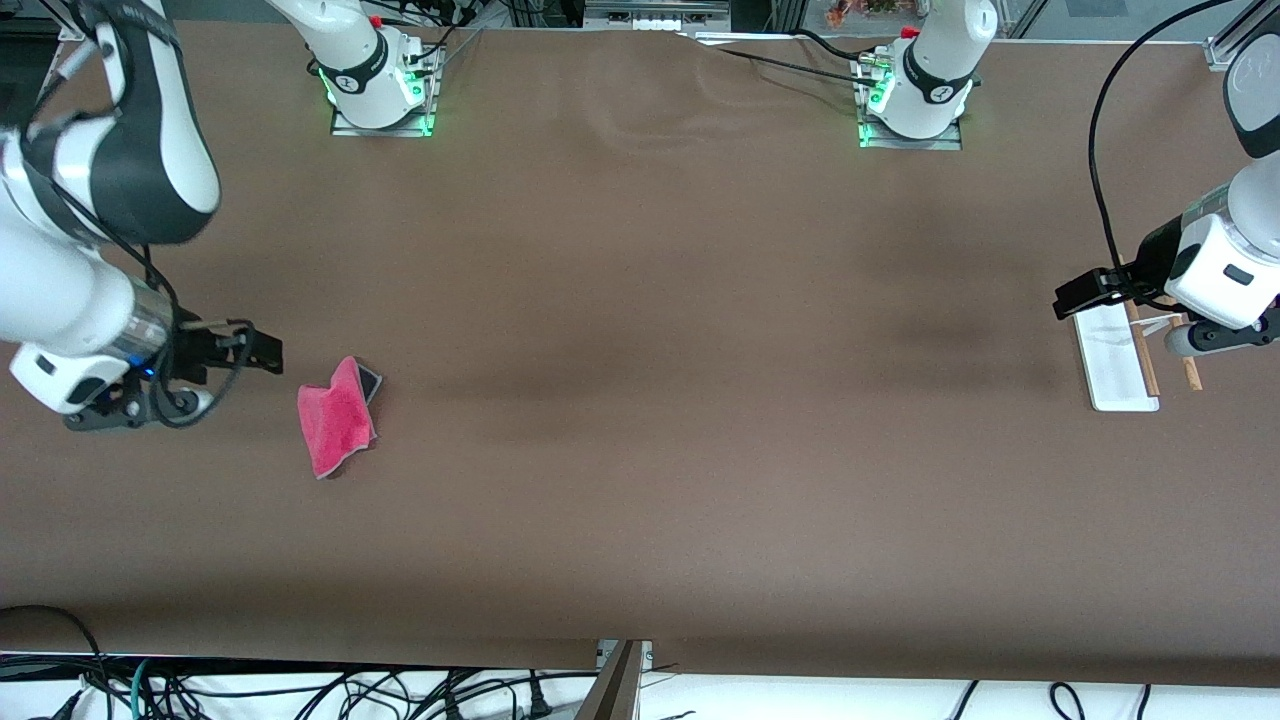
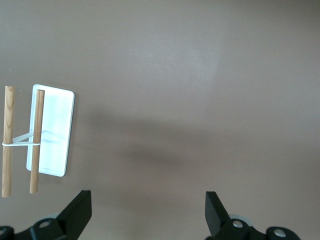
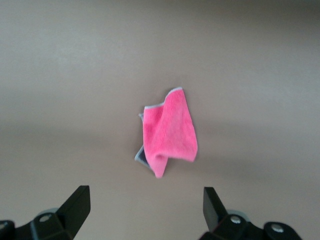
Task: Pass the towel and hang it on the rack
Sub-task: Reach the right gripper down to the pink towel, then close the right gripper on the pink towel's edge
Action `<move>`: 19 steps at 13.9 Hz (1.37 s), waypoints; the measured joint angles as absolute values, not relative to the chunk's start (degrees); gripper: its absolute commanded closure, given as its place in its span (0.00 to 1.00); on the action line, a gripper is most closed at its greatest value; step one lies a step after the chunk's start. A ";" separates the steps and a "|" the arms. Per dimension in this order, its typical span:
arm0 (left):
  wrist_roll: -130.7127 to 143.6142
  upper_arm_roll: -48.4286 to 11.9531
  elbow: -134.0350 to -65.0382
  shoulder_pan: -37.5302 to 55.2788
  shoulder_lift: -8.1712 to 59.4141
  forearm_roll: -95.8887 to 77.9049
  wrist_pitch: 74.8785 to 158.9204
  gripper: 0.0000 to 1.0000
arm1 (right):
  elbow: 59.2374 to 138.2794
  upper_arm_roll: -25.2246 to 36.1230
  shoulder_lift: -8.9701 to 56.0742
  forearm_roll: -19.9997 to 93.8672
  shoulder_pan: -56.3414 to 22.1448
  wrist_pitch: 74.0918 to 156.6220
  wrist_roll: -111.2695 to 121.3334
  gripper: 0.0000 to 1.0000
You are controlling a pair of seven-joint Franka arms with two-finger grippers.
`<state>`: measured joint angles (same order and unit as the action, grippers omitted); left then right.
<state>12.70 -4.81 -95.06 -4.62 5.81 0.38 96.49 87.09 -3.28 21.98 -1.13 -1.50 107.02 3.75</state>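
While the towel lies crumpled at four o'clock from the spread-jawed right gripper, the left gripper, jaws equally wide, hovers beside the rack.

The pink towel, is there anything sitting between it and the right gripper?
Nothing visible. The right gripper, open, hangs beside the towel with only bare table between them. No other object lies near the towel.
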 measured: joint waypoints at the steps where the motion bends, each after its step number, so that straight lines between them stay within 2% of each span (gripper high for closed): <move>1: 12.70 -4.86 -95.07 -4.58 5.85 0.38 96.49 0.00 | 87.45 -3.22 23.72 -1.15 -1.50 109.45 3.75 0.00; 10: 12.70 -4.85 -95.17 -4.60 6.00 0.38 96.37 0.00 | 90.40 -0.85 38.49 -1.19 -1.16 133.01 3.87 0.00; 15: 12.70 -4.75 -95.08 -4.65 5.99 0.38 96.43 0.00 | 91.19 -0.39 42.21 -1.19 -1.11 138.23 3.92 0.01; 16: 12.70 -4.78 -94.95 -4.65 5.97 0.38 96.46 0.00 | 91.26 -0.31 42.69 -1.19 -1.11 138.93 3.92 0.07; 19: 12.70 -4.81 -94.90 -4.63 5.95 0.38 96.48 0.00 | 91.41 -0.22 43.76 -1.19 -1.12 140.73 3.92 0.76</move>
<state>12.70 -4.81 -94.90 -4.63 5.95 0.38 96.48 91.41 -0.22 43.76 -1.19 -1.12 140.73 3.92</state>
